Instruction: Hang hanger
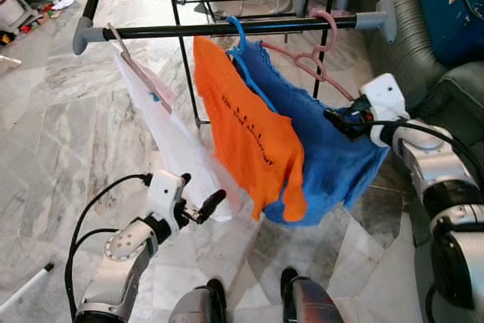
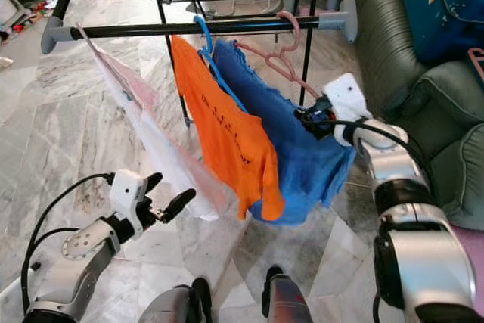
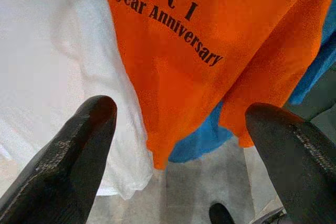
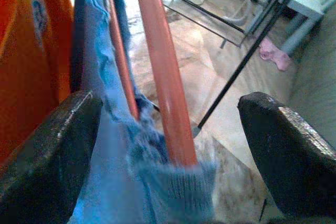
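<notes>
- Spanning the scene, a black drying rack (image 1: pixel 227 28) is seen over a marble floor (image 1: pixel 68 134), its front rail set high so that garments can drape freely below it.
- A grey sofa (image 2: pixel 408 73) is seen beside the rack on the robot's right.
- A white garment (image 1: pixel 178 149) is hung at the rail's left end, an orange shirt (image 1: pixel 253 141) on a blue hanger (image 1: pixel 240 43) in the middle, and a blue garment (image 1: pixel 333 156) on the right.
- The pink hanger (image 1: pixel 321 51), the task's object, is carried through the blue garment; its hook is already looped over the rail near the right end, so the hanging is judged nearly done.
- The right gripper (image 1: pixel 349 122) is held at the hanger's lower arm, jaws apart around the pink bar without visible contact, likely to steady or let go.
- The left gripper (image 1: pixel 198 206) is kept low before the white garment, jaws apart and empty, clear of the work.
</notes>
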Robot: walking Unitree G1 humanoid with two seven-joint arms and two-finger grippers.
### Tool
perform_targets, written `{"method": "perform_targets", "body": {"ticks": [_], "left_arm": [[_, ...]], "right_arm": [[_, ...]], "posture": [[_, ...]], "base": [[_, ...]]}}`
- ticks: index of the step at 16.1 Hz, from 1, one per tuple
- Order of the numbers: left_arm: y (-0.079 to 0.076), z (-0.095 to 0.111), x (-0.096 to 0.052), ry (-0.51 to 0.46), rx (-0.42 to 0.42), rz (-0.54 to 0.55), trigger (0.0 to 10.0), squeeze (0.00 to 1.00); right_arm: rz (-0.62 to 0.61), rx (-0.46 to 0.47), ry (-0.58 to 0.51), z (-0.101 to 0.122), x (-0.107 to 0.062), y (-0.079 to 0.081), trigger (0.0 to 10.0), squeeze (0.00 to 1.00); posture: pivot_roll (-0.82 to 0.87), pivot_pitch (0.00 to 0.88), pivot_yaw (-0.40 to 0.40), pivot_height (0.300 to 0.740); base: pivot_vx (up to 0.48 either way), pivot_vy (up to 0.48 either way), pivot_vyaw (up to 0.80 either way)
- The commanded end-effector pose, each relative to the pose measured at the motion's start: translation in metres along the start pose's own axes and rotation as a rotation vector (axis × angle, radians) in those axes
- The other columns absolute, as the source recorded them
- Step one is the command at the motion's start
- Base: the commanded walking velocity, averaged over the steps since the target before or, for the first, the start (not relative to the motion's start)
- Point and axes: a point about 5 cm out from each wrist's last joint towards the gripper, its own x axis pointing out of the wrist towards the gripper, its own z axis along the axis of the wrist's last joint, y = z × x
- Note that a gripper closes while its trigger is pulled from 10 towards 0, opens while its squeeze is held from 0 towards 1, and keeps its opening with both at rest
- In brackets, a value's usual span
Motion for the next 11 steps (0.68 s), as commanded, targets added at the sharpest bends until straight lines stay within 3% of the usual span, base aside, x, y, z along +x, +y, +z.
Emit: {"method": "perform_targets", "body": {"ticks": [1,5,8,9,10,11], "left_arm": [[0.001,-0.007,-0.006,0.03,0.006,0.004,10.0,0.0],[-0.001,-0.01,-0.006,0.033,0.003,0.009,10.0,0.0],[-0.002,-0.011,-0.006,0.036,0.005,0.009,10.0,0.0],[-0.002,-0.012,-0.005,0.037,0.007,0.007,10.0,0.0],[-0.002,-0.012,-0.005,0.037,0.008,0.006,10.0,0.0],[-0.002,-0.012,-0.004,0.037,0.009,0.005,10.0,0.0]], "right_arm": [[0.042,-0.022,-0.026,0.009,0.004,0.002,10.0,0.0],[0.126,-0.038,-0.065,0.021,0.005,0.0,10.0,0.0],[0.095,-0.025,-0.066,0.024,0.005,-0.004,10.0,0.0],[0.096,-0.038,-0.056,0.023,0.008,0.0,4.6,0.0],[0.097,-0.042,-0.053,0.023,0.009,0.002,4.6,0.0],[0.099,-0.037,-0.057,0.023,0.011,0.006,0.0,0.0]], "posture": [[-0.02,0.27,0.103,0.74],[-0.02,0.264,0.096,0.74],[-0.01,0.253,0.09,0.74],[-0.01,0.25,0.09,0.74],[-0.01,0.249,0.091,0.74],[-0.01,0.247,0.09,0.74]], "base": [[0.0,0.0,0.0],[0.0,0.0,0.0],[0.0,0.0,0.0],[0.0,0.0,0.0],[0.0,0.0,0.0],[0.0,0.0,0.0]]}}
